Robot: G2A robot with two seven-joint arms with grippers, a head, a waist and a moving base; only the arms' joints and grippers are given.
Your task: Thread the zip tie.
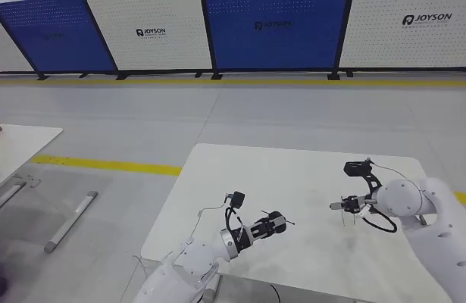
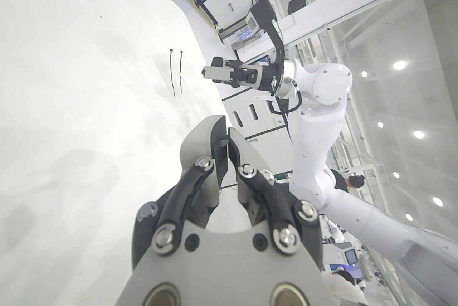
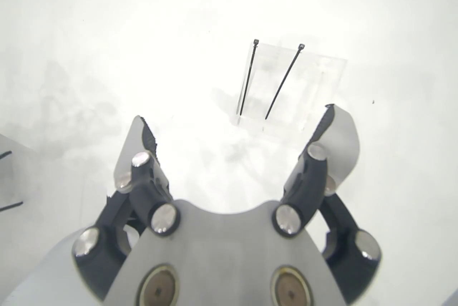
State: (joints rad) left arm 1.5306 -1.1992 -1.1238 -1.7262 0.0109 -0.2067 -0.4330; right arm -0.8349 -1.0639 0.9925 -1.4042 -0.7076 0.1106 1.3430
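Two ties (image 3: 248,78) are seen standing on the right side of the table (image 1: 293,174), heads up and tails down, leaned against a clear stand (image 3: 322,82). They are set side by side but apart, the gap between them wider at the heads. From the left wrist they (image 2: 173,71) are picked out as two thin black lines just beside the right gripper (image 2: 205,72).

That right gripper (image 3: 236,117) is held just over the stand and is spread wide, with nothing between its pads. In the top view it (image 1: 337,205) is found near the table's right edge, pointed left.

The left gripper (image 2: 226,134) is held over the near-left part of the table, well apart from the ties. Its jaws are drawn in to a narrow slit. In the top view a thin dark strand (image 1: 289,222) is seen at its tip (image 1: 282,222), but whether anything is pinched cannot be told
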